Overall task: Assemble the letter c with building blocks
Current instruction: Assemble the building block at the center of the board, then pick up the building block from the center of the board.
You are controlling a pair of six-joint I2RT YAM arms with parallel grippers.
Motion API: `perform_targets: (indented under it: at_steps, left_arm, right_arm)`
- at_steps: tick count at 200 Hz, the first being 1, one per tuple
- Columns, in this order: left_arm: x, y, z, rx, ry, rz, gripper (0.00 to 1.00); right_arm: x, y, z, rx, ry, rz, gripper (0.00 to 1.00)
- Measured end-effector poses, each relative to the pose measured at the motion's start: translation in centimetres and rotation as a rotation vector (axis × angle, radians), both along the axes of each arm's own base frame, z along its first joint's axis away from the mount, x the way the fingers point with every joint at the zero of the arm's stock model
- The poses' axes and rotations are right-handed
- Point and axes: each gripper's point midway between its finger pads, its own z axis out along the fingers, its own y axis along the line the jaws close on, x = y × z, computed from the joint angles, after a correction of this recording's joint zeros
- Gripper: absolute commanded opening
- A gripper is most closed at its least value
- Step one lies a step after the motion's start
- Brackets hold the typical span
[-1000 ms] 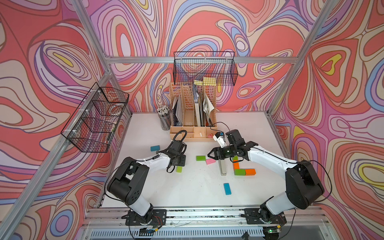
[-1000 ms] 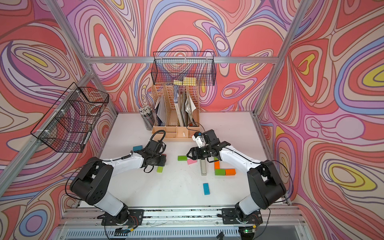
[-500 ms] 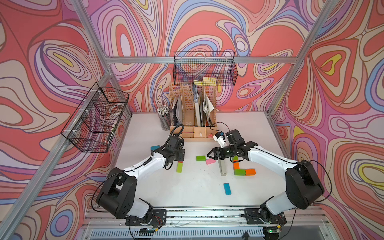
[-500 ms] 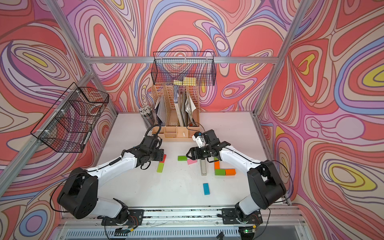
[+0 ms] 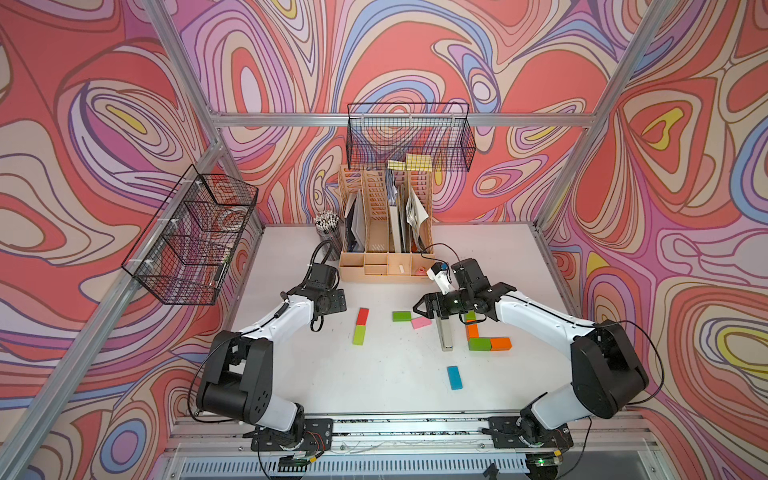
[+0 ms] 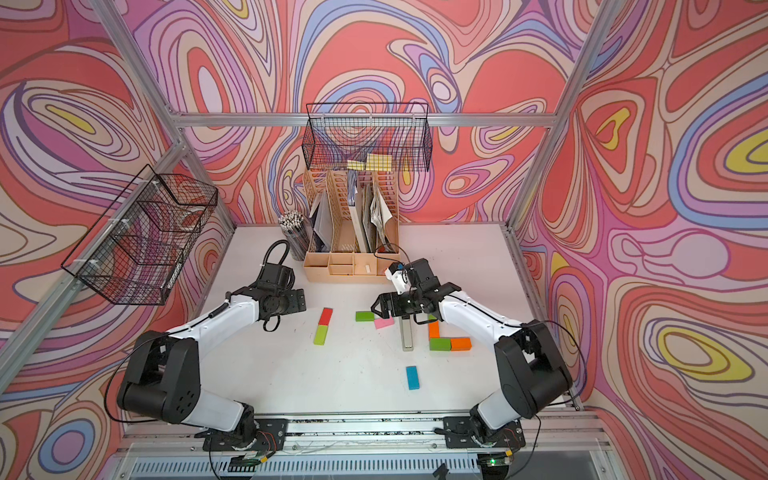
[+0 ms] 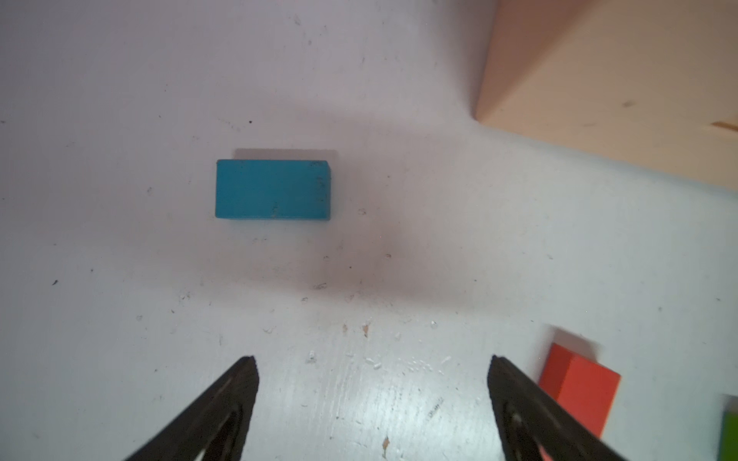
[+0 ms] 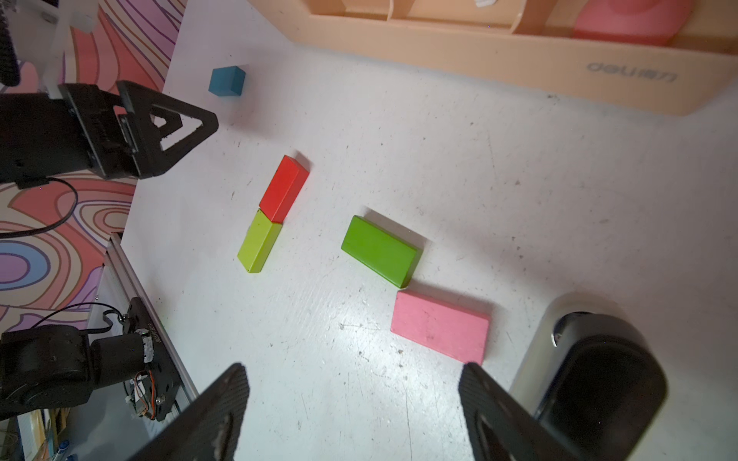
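Our left gripper (image 7: 371, 359) stands wide and empty over the worktop (image 7: 120, 279), with a blue block (image 7: 272, 189) just past its tips. Our right gripper (image 8: 353, 367) is wide and empty too, beside the stapler (image 5: 444, 334). In a top view we find the letter c (image 5: 478, 344) only begun: an orange-green-orange L at 3 o'clock from the stapler. A green block (image 5: 402, 316) and pink block (image 5: 421, 322) sit at its 10 o'clock. A red block (image 5: 362, 316) and lime block (image 5: 359, 335) lie end to end toward 9, and a second blue block (image 5: 454, 377) at 6.

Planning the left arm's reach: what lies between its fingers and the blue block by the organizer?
Nothing: the left wrist view shows bare table between the left gripper and the blue block.
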Motion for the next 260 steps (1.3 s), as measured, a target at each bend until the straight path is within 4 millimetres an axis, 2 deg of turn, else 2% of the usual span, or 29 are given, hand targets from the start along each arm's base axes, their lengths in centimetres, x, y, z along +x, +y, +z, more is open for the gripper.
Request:
perform_targets:
  at_steps: [4, 8, 11, 30, 65, 88, 132, 185, 229, 260]
  left_arm:
    - [0.1, 0.3, -0.2, 0.001, 0.007, 0.009, 0.96]
    - [0.2, 0.7, -0.4, 0.002, 0.013, 0.019, 0.96]
    - [0.3, 0.8, -0.5, 0.002, 0.016, 0.024, 0.97]
    - [1.4, 1.9, -0.8, 0.007, 0.024, 0.057, 0.98]
    - [3.4, 2.9, 0.2, 0.004, -0.006, 0.089, 0.98]
    - [4.2, 3.8, 0.1, -0.002, -0.003, 0.113, 0.97]
    - [4.8, 5.3, -1.6, -0.019, 0.06, 0.143, 0.94]
    - [5.7, 5.4, -2.5, -0.043, 0.112, 0.133, 0.92]
    - [5.6, 6.0, -2.8, -0.051, 0.141, 0.142, 0.86]
    - [5.7, 6.2, -3.4, -0.049, 0.166, 0.14, 0.78]
  right_arm:
    - [0.0, 0.0, 0.0, 0.0, -0.001, 0.0, 0.89]
    - [0.0, 0.0, 0.0, 0.0, 0.0, -0.001, 0.96]
    - [0.0, 0.0, 0.0, 0.0, -0.001, 0.001, 0.98]
    - [0.0, 0.0, 0.0, -0.003, -0.002, -0.002, 0.98]
    - [0.1, -0.1, 0.0, -0.006, -0.004, -0.003, 0.98]
    - [0.0, 0.0, 0.0, -0.004, -0.004, -0.001, 0.98]
    - [0.0, 0.0, 0.0, -0.003, -0.005, 0.003, 0.98]
    - [0.0, 0.0, 0.0, -0.003, -0.006, 0.004, 0.98]
    - [0.0, 0.0, 0.0, -0.005, -0.01, 0.008, 0.96]
    - [0.0, 0.0, 0.0, -0.005, -0.011, 0.012, 0.96]
